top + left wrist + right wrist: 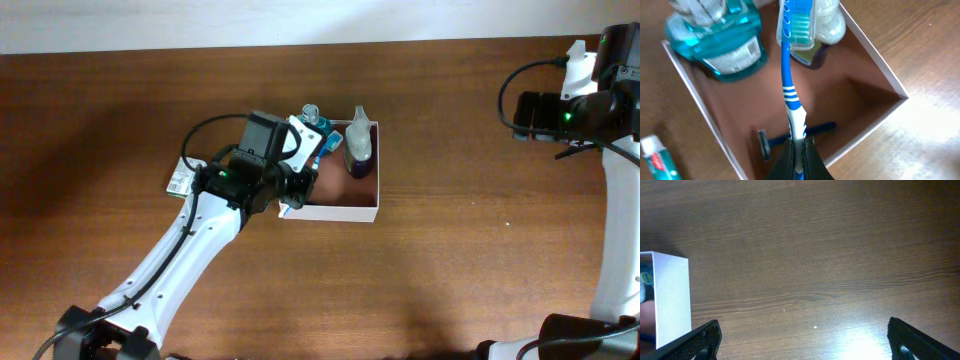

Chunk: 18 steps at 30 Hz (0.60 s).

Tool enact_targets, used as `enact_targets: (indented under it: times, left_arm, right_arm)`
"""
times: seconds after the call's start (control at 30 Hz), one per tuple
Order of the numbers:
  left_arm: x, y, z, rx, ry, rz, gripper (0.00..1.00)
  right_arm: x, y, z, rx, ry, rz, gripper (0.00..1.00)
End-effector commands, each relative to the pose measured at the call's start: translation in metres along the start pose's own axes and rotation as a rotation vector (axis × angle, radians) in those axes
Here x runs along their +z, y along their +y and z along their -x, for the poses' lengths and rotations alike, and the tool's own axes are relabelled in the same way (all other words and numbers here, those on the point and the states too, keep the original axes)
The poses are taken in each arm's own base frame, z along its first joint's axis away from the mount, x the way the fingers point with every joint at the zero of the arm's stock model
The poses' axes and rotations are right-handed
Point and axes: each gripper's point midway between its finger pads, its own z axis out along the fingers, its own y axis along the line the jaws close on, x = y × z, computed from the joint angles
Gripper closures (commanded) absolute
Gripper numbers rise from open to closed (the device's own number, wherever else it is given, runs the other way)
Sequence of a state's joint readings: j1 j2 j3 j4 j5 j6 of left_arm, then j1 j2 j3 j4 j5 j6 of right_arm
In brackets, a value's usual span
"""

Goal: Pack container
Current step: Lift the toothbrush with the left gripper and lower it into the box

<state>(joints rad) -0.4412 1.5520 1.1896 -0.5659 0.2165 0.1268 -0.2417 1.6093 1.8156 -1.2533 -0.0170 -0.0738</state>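
Blue toothbrush (788,95): pinched by its handle end in the left gripper (799,150), with a clear cap over the bristles.
Left jaws: narrow, clamped on the toothbrush handle.
Right jaws: the right gripper (802,330) is spread wide and holds nothing, with bare table (480,120) beneath it.
Container (855,115): a square shallow box with white outer walls and a reddish-brown floor. It sits near the table's middle, directly under the left jaws.
Direction from jaws: the floor of the container lies below and ahead of the left fingertips, so the release looks like a matter of lowering rather than travelling.
Long axis: the toothbrush runs straight out from the jaws toward the far wall. Its head hangs between the mouthwash bottle (725,35) and the purple-bottomed bottle (358,148).
Nearer arm: the left, already over the container. The right is well apart at the table's far corner, and only a white wall shows at the edge of its wrist view.
Already inside: a dark razor (822,128) lies crosswise on the floor just beyond the jaws, and the two bottles stand along the far side.
Free floor: a bare patch on the right half, probably enough for the toothbrush.
Outside: a toothpaste tube (657,160) lies on the table beside the left wall.
Height: the gap between toothbrush and floor cannot be judged.
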Motion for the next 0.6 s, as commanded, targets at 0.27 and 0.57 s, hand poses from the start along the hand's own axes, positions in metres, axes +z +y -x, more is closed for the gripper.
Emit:
enact_targets:
  times: [0.27, 0.57]
  left_arm:
    - [-0.003, 0.004, 0.027, 0.191, -0.092, 0.035, 1.00]
    - [0.030, 0.006, 0.022, 0.174, -0.069, 0.004, 1.00]
  right_arm:
    - [-0.001, 0.000, 0.002, 0.013, -0.006, 0.004, 0.01]
    - [-0.001, 0.000, 0.002, 0.012, -0.006, 0.004, 0.01]
